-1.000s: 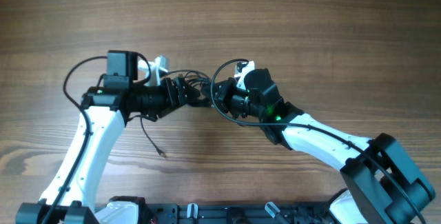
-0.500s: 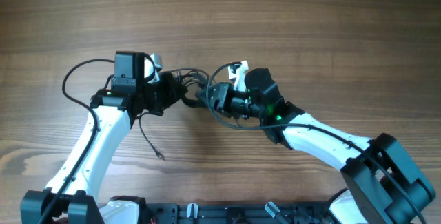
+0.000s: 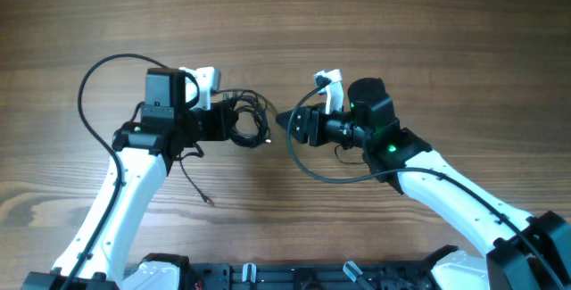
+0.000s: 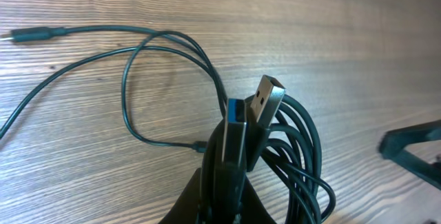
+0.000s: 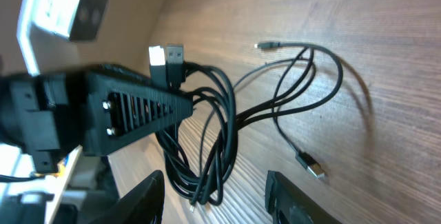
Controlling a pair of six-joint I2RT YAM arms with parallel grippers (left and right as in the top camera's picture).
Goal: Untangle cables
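Note:
The cables (image 3: 247, 120) are thin black wires bunched in a hanging coil (image 4: 298, 156) with two USB plugs (image 4: 264, 100) sticking up. My left gripper (image 3: 228, 125) is shut on the plug end of the bundle (image 4: 235, 134). The right wrist view shows its ribbed finger (image 5: 131, 114) clamping the plugs (image 5: 168, 57), with the coil (image 5: 207, 156) drooping below. Loose strands loop over the wood (image 4: 158, 65) and end in small plugs (image 5: 313, 165). My right gripper (image 3: 287, 122) stands open just right of the bundle, touching nothing, its fingertips (image 5: 148, 198) pointing toward the coil.
One thin strand trails from the left gripper toward the table's front and ends in a tiny plug (image 3: 210, 202). The right arm's own thicker cable (image 3: 326, 172) hangs in a loop above the wood. The left arm's cable (image 3: 94, 94) arches behind it.
My left gripper has shut on the bundle. My right gripper has let go, opened and drawn back to the right.

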